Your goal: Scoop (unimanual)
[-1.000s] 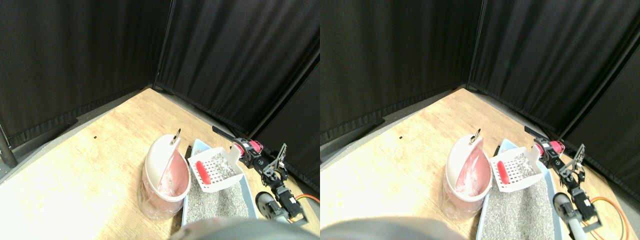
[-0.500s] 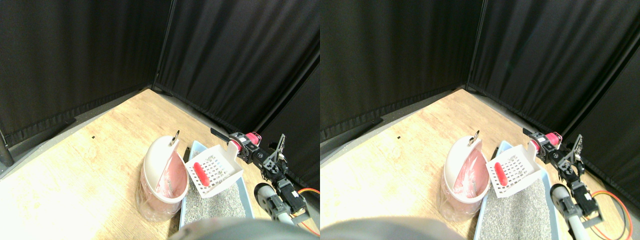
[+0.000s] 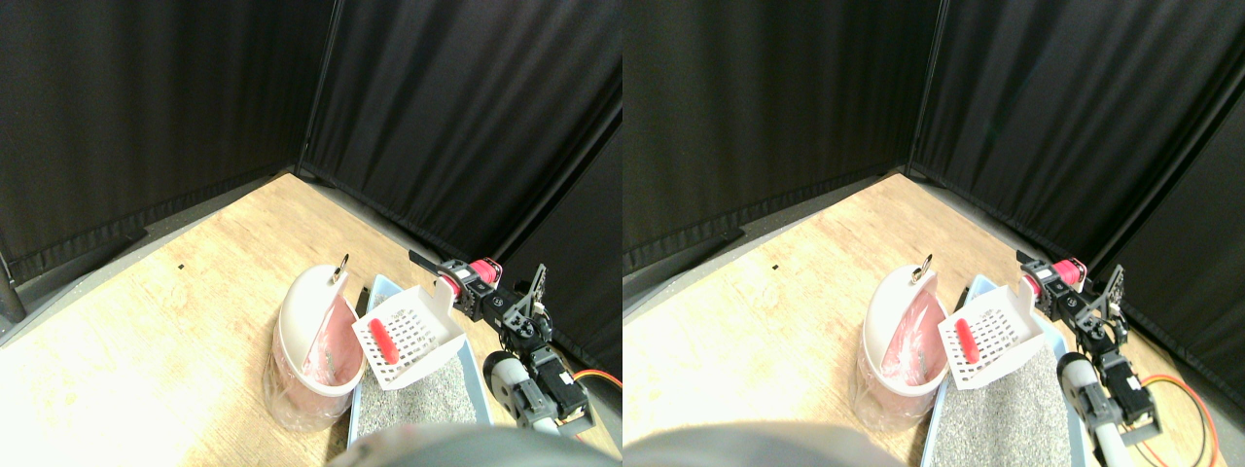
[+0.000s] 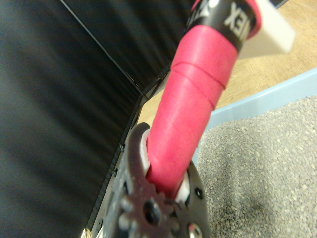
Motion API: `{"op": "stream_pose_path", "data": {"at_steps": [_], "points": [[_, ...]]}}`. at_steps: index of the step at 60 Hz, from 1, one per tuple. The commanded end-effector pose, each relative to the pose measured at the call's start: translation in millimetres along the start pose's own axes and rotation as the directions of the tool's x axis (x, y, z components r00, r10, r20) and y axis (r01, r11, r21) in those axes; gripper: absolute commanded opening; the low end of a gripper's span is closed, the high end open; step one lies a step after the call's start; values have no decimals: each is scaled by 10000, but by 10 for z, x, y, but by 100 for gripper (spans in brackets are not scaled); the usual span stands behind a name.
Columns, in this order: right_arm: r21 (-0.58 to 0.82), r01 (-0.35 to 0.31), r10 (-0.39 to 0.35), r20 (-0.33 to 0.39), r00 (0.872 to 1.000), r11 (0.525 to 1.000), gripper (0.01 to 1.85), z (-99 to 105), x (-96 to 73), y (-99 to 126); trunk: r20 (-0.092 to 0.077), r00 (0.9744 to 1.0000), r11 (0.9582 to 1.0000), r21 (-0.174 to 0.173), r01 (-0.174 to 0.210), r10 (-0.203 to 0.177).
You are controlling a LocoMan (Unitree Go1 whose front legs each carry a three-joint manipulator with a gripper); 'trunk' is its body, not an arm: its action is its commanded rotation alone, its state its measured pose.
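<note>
A white slotted scoop (image 3: pixel 409 336) hangs in the air over the far-left part of the light blue litter tray (image 3: pixel 377 289), tilted down toward the bin. A red cylinder-shaped piece (image 3: pixel 382 341) lies in the scoop near its lower edge. My right gripper (image 3: pixel 483 292) is shut on the scoop's red-wrapped handle (image 3: pixel 479 271). In the wrist view that handle (image 4: pixel 195 104) runs into my gripper (image 4: pixel 166 186), with grey litter (image 4: pixel 262 158) beyond. A pink and white bin (image 3: pixel 313 345) stands just left of the tray, its rim close to the scoop's lower edge.
Grey litter (image 3: pixel 423 399) fills the tray. Black curtains (image 3: pixel 195 97) close off the back and sides of the wooden floor (image 3: pixel 175 321). An orange cable (image 3: pixel 595 376) lies at the lower right beside my arm. A metal ring (image 3: pixel 342 263) sticks up from the bin's top.
The scoop has moved slightly left toward the bin, tipping down on that side. The red piece has slid toward its lower edge.
</note>
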Motion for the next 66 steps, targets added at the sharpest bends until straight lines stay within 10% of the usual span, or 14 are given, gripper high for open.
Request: {"op": "stream_pose_path", "data": {"at_steps": [1, 66], "points": [[-177, -23, 29, 382, 9993, 9998, 5, 125, 10, 38, 378, 9941, 9948, -146, -1010, 1014], [-1846, 787, -641, 841, 9944, 9797, 30, 171, 116, 31, 332, 9941, 9946, -124, -1027, 1030]]}}
